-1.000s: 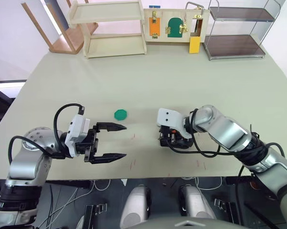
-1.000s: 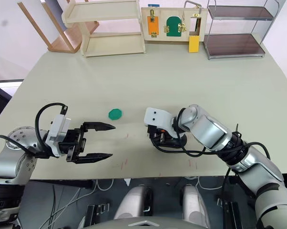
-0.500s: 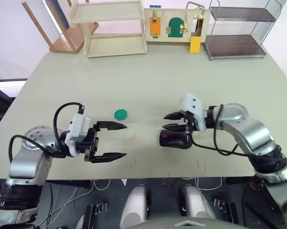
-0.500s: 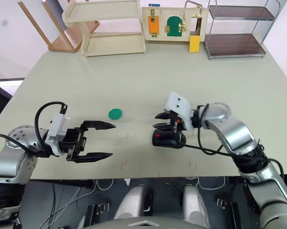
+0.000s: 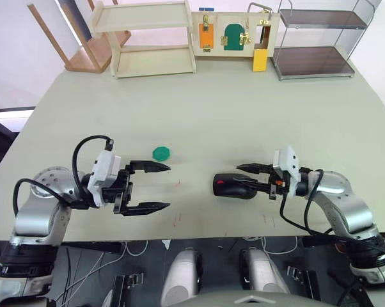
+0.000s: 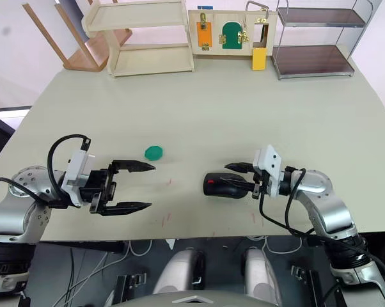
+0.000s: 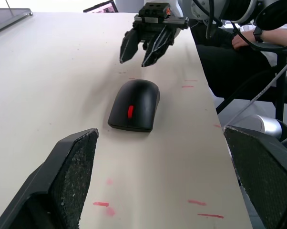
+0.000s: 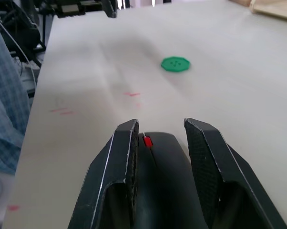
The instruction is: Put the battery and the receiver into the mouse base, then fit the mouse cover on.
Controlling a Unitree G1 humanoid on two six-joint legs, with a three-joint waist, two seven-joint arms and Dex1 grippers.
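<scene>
Two grippers flank the closed mouse cover (image 5: 234, 186) at tabletop (image 5: 243, 109) centre: left gripper (image 5: 155, 187), at 9 o'clock, fingers wide; right gripper (image 5: 249, 178), at 3 o'clock, fingers narrowly parted, empty.

No readable text, label, brand or number appears on anything in these views. The red marks on the table (image 5: 263, 115), near the lower middle of the frame, are only short strokes, not letters or digits.
</scene>
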